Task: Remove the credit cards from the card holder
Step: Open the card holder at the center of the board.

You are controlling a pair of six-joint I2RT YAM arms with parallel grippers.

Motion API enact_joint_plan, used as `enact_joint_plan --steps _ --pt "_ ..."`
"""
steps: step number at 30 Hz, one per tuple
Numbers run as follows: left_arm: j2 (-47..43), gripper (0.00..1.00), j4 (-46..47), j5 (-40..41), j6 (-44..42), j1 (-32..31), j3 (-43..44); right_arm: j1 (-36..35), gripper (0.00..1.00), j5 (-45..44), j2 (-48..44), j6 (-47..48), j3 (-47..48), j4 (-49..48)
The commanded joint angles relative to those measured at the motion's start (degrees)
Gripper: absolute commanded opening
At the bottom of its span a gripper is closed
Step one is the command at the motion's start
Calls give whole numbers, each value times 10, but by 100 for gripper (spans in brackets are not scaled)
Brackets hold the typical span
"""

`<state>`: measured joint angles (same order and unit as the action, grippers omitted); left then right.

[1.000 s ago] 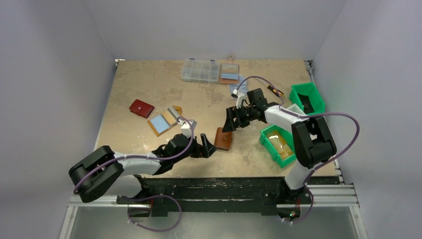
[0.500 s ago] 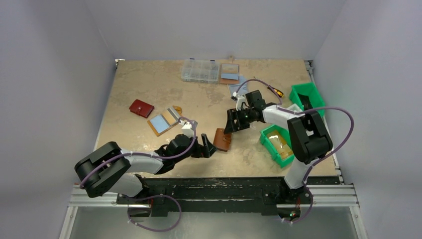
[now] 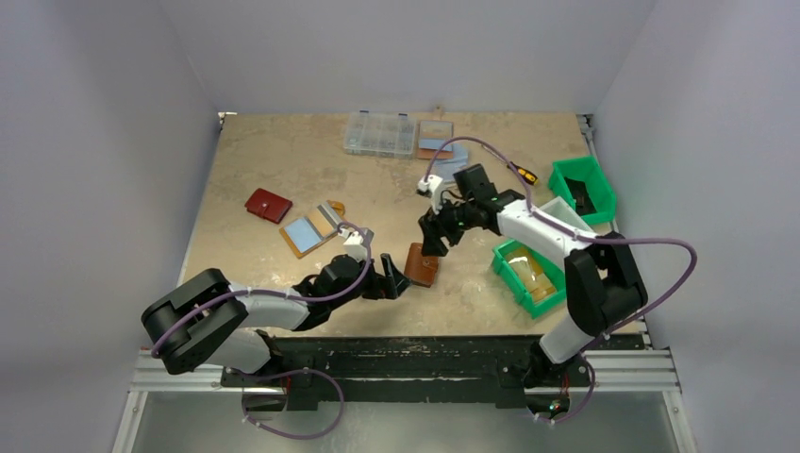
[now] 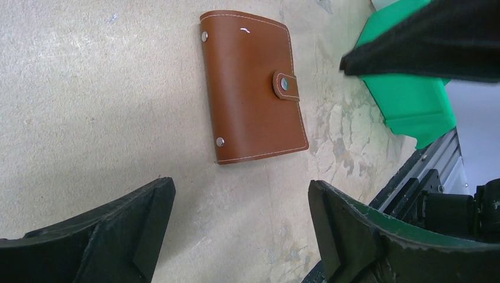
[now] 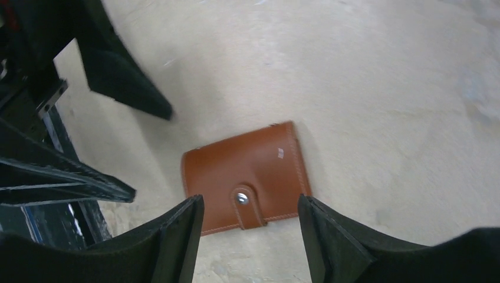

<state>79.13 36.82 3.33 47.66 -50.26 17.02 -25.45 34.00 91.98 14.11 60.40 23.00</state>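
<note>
- The brown leather book-style card holder (image 3: 422,264) is lying snapped shut on the beige table (image 3: 283,160).
- The left gripper (image 3: 394,276) is sitting just beside it, jaws wide, empty.
- The right gripper (image 3: 436,236) is hanging over it, jaws parted, empty.

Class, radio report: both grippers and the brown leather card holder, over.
Brown leather snap-tab card holder lying flat, snapped shut. Left gripper open, short of it. Right gripper open, over it. Nothing in the way.
</note>
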Motion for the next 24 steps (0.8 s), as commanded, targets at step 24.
enact_joint_plan --steps 24 --pt "51 71 31 30 86 13 12 -160 55 -255 63 100 31 34"
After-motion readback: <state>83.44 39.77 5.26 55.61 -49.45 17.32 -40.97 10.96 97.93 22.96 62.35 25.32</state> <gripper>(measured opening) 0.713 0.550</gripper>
